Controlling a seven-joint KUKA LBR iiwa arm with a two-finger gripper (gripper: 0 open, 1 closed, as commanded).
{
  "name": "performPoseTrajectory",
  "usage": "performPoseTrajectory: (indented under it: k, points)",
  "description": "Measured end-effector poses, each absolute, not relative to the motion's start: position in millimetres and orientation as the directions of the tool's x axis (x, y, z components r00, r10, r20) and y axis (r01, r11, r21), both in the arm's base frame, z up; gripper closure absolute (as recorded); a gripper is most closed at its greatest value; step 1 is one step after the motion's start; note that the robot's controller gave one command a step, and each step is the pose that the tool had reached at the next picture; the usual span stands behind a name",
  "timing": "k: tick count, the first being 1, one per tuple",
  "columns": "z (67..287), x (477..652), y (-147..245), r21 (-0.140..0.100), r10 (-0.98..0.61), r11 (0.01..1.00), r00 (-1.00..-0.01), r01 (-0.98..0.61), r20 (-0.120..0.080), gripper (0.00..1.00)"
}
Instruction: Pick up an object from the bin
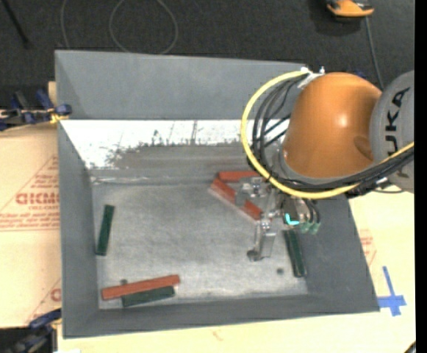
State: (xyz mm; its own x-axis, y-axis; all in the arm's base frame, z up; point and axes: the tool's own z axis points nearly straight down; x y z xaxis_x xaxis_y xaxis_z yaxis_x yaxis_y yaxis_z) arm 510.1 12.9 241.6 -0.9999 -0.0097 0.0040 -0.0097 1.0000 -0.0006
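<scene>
The fingers [256,251] seem to be wide open with nothing between them, low over the bin floor [176,234]. A sound pick would be made if they were centred across the short width of one bar, and lowered squarely before being closed. A red block [234,198] lies just up and to their left; a dark green bar [295,254] lies near on their right, apart from them
</scene>
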Motion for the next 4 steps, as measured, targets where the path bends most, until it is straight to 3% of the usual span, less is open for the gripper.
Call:
performPoseTrajectory:
  k: [1,2,3,4]
  points:
    - [123,484.5,-31,-0.001,0.032,0.999,-0.999,0.032,0.006,0.0]
    - [70,503.0,-85,-0.003,-0.327,0.945,-0.945,-0.327,-0.001,0.0]
    - [120,546.6,-79,-0.001,-0.064,0.998,-0.998,-0.064,-0.01,0.0]
    - [71,630.4,-76,-0.001,-0.051,0.999,-0.999,-0.051,-0.011,0.0]
